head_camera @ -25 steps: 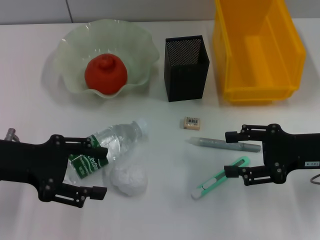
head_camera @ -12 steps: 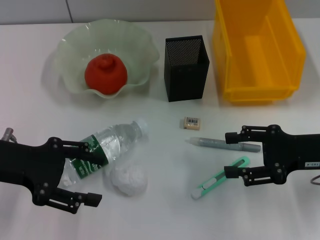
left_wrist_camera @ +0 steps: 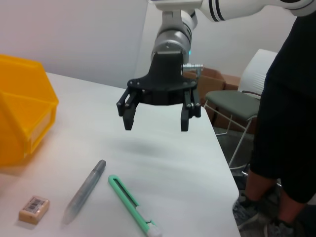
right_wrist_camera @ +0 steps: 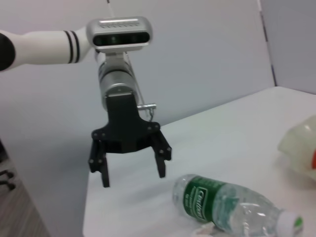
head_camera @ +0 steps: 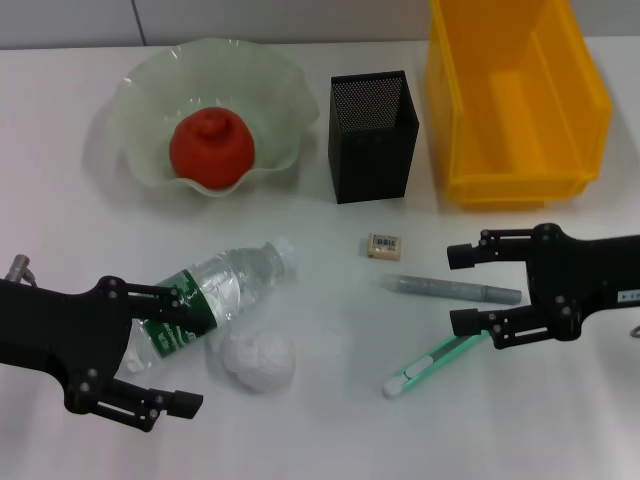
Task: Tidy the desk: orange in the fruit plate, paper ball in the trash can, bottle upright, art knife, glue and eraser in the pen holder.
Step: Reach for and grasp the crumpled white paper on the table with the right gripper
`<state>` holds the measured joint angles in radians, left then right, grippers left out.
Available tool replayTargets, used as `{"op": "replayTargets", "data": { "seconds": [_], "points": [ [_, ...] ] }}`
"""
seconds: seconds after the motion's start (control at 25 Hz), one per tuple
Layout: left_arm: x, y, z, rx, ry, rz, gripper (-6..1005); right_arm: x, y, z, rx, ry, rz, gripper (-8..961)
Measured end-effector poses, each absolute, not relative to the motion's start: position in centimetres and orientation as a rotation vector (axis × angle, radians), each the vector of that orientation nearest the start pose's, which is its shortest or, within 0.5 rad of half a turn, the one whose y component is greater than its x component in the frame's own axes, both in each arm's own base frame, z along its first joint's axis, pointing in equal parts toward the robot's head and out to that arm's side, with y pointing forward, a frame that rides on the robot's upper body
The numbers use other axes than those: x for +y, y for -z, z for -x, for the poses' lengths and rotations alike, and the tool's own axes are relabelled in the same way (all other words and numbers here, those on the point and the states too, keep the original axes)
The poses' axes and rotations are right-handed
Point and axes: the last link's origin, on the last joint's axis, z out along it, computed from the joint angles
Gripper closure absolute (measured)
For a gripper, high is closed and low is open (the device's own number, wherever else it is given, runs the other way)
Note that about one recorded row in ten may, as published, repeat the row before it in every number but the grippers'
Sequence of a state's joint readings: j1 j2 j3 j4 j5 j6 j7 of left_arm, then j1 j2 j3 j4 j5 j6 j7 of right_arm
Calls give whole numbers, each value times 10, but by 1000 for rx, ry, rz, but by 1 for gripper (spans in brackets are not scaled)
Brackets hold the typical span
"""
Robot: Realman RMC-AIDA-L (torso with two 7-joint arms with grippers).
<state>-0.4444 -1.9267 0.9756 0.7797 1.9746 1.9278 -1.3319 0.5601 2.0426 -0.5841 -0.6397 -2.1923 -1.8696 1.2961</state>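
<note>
While the bottle [head_camera: 222,292] lies flat, left end effector [head_camera: 185,349] gapes beside it; right end effector [head_camera: 459,290] spread over glue [head_camera: 450,290].

Both grippers stand open, with things close at their fingers.

The bottle [head_camera: 220,293] lies by the left gripper [head_camera: 187,349] fingers, the paper ball [head_camera: 257,361] just beyond their tips. The glue [head_camera: 450,290] lies between the right gripper [head_camera: 461,289] fingers, the art knife [head_camera: 437,359] crossing under one fingertip; bare counter [head_camera: 330,430] lies beyond.

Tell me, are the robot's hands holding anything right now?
No. The left gripper is open above the lying bottle, and the right gripper is open over the glue. Nothing is held.
</note>
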Motion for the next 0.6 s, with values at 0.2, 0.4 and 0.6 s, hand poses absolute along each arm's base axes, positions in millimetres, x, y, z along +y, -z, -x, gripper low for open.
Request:
{"op": "replayTargets", "data": {
  "seconds": [0.2, 0.4, 0.6],
  "points": [
    [275, -41, 268, -295, 528, 3200, 171, 305, -15, -241, 417, -690, 3092, 150],
    [278, -44, 267, -260, 512, 3186, 171, 314, -9, -225, 330, -602, 3173, 150],
    [281, -46, 267, -241, 504, 3161, 171, 320, -2, -214, 243, -531, 3211, 150]
  ]
}}
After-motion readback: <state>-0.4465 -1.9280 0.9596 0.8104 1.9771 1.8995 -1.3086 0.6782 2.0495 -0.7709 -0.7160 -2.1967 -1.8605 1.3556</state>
